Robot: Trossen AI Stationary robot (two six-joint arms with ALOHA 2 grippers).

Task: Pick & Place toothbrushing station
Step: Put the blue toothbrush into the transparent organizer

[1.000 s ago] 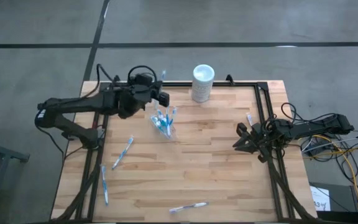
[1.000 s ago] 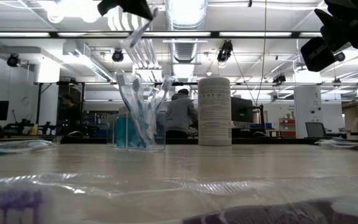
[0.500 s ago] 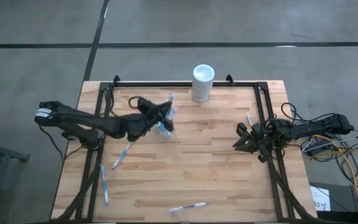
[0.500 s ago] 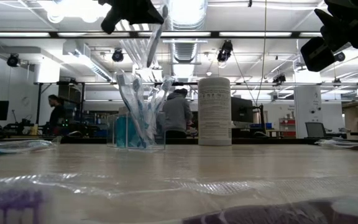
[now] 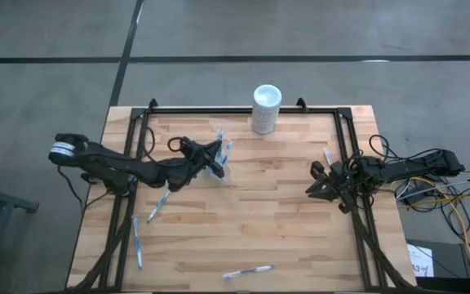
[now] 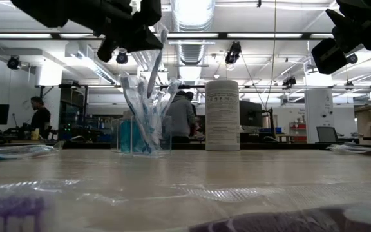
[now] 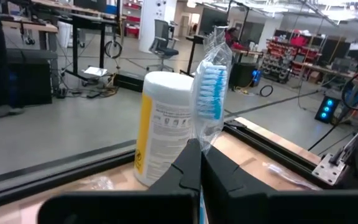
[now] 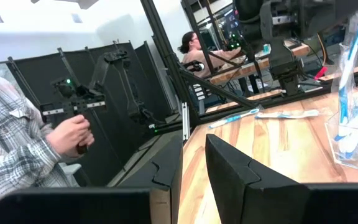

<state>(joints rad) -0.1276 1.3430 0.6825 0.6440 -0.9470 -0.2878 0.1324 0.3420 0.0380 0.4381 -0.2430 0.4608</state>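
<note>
My left claw (image 7: 194,163) pinches 1 wrapped toothbrush (image 7: 211,93) tight, right above the clear cup (image 5: 218,167) in the middle of the table. I should go straight down, slowly — brush end up — then let go. My right claw (image 5: 320,181) waits far right, a little spread.

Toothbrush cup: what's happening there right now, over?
Left gripper shut on wrapped toothbrush, over the cup. Right gripper parked at table edge. Nothing blocking.
</note>
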